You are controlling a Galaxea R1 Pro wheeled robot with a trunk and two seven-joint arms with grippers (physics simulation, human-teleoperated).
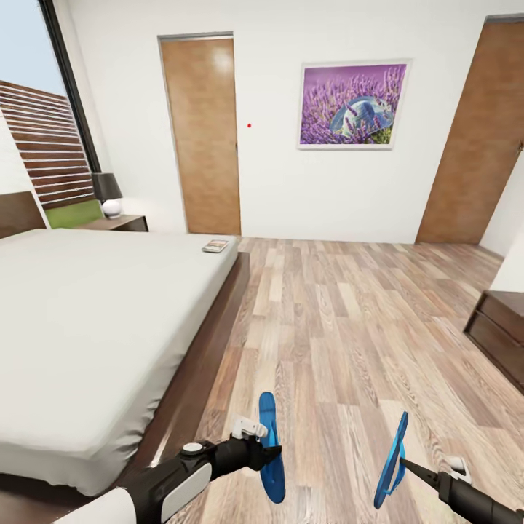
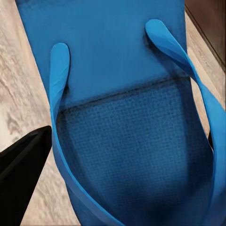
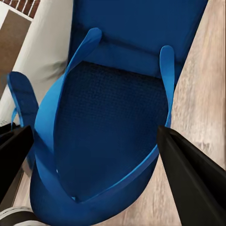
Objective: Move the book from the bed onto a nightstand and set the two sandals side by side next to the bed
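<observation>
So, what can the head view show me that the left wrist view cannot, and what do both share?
Head view alone: the bed, the book near its far corner, a nightstand with a lamp, and the right claw holding the second sandal. Left wrist view alone: the sole's fine texture. Both: the left claw's sandal, wood floor.

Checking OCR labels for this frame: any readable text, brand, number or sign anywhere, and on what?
No legible text in any view.
Book on the bed's far corner: its cover is too small and blurred to read.
Framed picture on the wall: purple flowers, no lettering.
Sandals, one in the left end effector and one in the right: plain blue, no brand mark visible.
</observation>
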